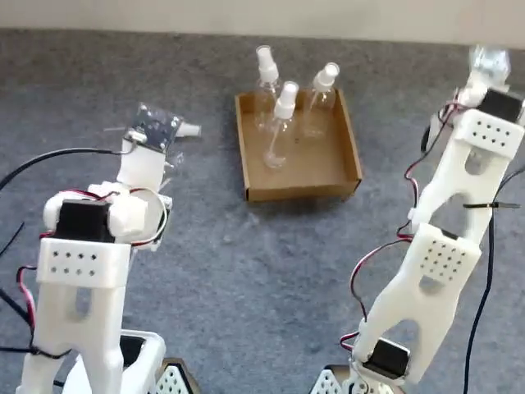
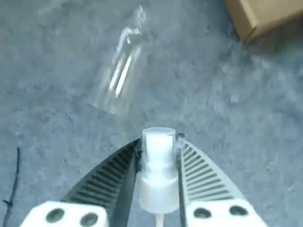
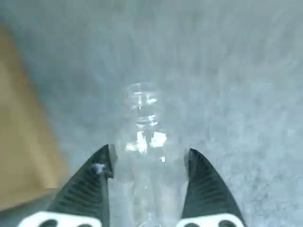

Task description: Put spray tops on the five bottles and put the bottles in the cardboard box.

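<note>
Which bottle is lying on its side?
The capless bottle on the carpet, beyond the spray top in the left gripper. The three in the box stand capped; the right gripper holds the fifth bottle.

spray top (image 2: pixel 158 175) tube & bottle (image 3: pixel 141 137) base past view edge

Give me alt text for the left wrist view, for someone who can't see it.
The left pincer is shut on a white spray top, held over grey carpet. Beyond it a clear bottle lies on the carpet, and a corner of the cardboard box shows further off.
</note>
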Motion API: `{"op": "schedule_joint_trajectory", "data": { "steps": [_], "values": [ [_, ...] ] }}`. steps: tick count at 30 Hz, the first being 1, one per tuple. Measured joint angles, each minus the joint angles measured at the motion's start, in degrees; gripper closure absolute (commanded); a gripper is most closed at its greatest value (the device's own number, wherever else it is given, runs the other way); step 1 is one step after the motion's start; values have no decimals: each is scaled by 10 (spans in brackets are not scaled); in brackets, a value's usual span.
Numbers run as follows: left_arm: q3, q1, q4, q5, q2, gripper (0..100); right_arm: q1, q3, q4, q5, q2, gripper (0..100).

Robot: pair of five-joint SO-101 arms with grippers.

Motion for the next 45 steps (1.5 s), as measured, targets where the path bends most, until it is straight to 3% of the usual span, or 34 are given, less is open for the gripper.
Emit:
{"op": "schedule_joint_trajectory", "data": {
  "steps": [4,11,15,20,24,29,33,38,45],
  "values": [
    [-71,0,-3,0,0,966,-62,79,0,-22,-155,995],
    [-156,-1,-3,24,0,966,-198,460,-26,-24,-433,995],
    [-198,11,-25,62,-3,966,-279,691,-160,-42,-617,995],
    [-209,78,-81,70,-4,966,-373,1013,-373,-57,-840,995],
    [-209,141,-144,74,-4,966,-399,1233,-481,-57,-972,995],
    [-209,179,-248,147,-4,966,-404,1340,-501,-36,-1129,995],
    [-209,190,-338,207,-4,966,-432,1385,-534,-82,-1224,995],
    [-209,236,-411,215,-4,961,-455,1480,-619,-123,-1304,995],
    [-178,251,-508,215,-4,961,-498,1546,-637,-127,-1374,995]
  ]
}}
